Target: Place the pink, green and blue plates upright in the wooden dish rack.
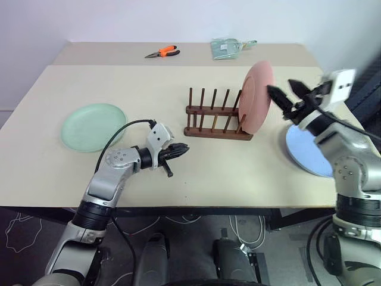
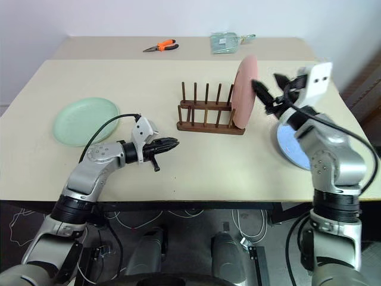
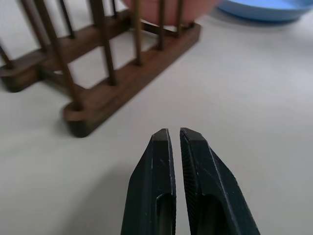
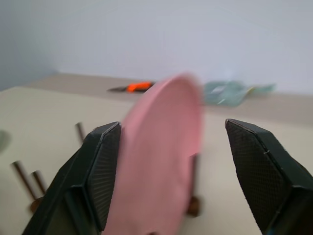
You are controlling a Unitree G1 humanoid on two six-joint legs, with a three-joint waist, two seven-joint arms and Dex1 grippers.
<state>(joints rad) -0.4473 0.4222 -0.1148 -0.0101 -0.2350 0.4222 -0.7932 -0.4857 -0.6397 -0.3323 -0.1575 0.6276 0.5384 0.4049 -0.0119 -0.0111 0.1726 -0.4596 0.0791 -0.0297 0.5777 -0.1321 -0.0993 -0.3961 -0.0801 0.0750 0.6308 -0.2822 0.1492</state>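
while the pink plate [image 1: 256, 97] stands upright in the wooden dish rack [image 1: 215, 123], the right end effector [image 1: 284, 95] is spread beside it; the left end effector [image 1: 177, 151] is pressed together.

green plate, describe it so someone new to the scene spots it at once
On the beige table, look to the robot's left of the wooden dish rack. The green plate lies flat there alone; the pink plate stands in the rack, the blue plate lies on its other side.

The pink plate [image 1: 256, 96] stands upright on edge in the right-end slot of the dark wooden rack [image 1: 213, 118] at the table's middle. The green plate [image 1: 93, 126] lies flat, well to the rack's left. The blue plate [image 1: 305, 150] lies flat, right of the rack, near the table's right edge
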